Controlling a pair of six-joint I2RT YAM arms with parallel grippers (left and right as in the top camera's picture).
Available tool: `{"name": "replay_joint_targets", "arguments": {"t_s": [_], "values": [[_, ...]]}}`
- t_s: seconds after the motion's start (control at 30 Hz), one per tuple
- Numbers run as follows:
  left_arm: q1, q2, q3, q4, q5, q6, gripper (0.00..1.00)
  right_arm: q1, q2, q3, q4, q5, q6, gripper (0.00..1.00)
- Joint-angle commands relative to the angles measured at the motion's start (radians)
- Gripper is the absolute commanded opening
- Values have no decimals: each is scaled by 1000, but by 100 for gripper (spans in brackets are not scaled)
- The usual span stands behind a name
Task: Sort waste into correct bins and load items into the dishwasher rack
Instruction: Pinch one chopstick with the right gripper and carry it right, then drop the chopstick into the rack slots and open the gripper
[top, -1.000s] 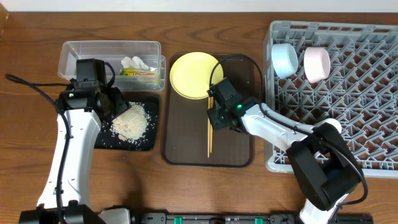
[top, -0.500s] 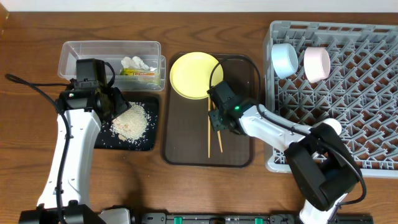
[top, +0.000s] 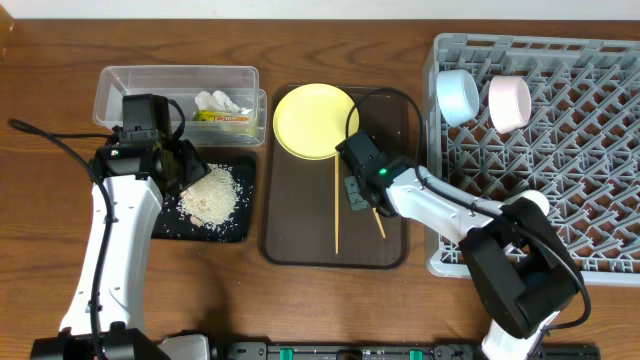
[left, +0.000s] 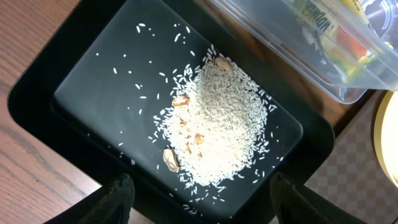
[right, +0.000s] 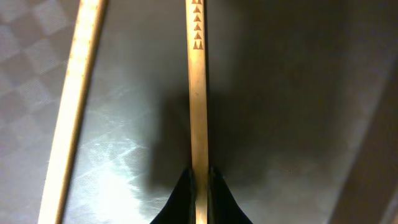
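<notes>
Overhead: wooden bench (top: 60, 120). Far left, a clear container (top: 150, 85) holds a white tissue (top: 217, 101) and a green-and-orange wrapper (top: 226, 118). Just in front of it is a black tray (top: 235, 225) with a pile of rice (top: 208, 195). The left arm (top: 118, 225) hangs over that tray's left end. The brown serving tray (top: 300, 230) sits mid-bench, and a yellow plate (top: 308, 122) rests on its back left corner. The right arm (top: 435, 208) reaches in over the serving tray, right jaws pinching a chopstick (top: 377, 225) that slants out toward the front right. A second chopstick (top: 336, 210) lies straight on the serving tray, just left of it. The grey rack (top: 560, 170) is at the right, with a blue bowl (top: 458, 97) and a pink bowl (top: 508, 103) standing on edge side by side in its back left corner.

Left wrist: looking down on the black tray (left: 81, 81). The rice (left: 217, 130) is heaped mid-tray with a few brown bits in it and loose grains scattered round. Left jaws are spread wide, fingers (left: 115, 202) at the bottom edge with nothing between them. A corner of the container (left: 273, 37) shows top right, the wrapper (left: 333, 31) inside it.

Right wrist: right jaws are pressed together on the chopstick (right: 198, 93), dark fingertips (right: 183, 202) on both sides of it. The chopstick runs straight up the frame, with small triangle marks near the top. The second chopstick (right: 74, 106) lies to the left, tilted, on the checkered serving tray (right: 298, 93). Can't tell if the pinched one is clear of the tray.
</notes>
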Motion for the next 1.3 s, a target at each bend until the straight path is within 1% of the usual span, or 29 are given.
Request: {"name": "replay_joint_targets", "arguments": {"t_s": [0.0,0.23,0.43,0.8,1.03,1.27], "values": [[3,0,-7,5,-1,-10,73,-19,16,-11,-28,13,7,1],[3,0,-7,5,-1,-10,73,-19,16,-11,-35,-6,6,1],[3,0,-7,5,-1,-10,73,-23,6,-11,-35,-74,6,1],[3,0,-7,4,-1,-10,73,-59,-70,-11,-43,-80,-17,1],[3,0,-7,4,-1,-10,73,-113,-180,-11,-63,-76,-55,1],[3,0,-7,4,-1,-10,73,-221,-362,-11,-117,-76,-69,1]]}}
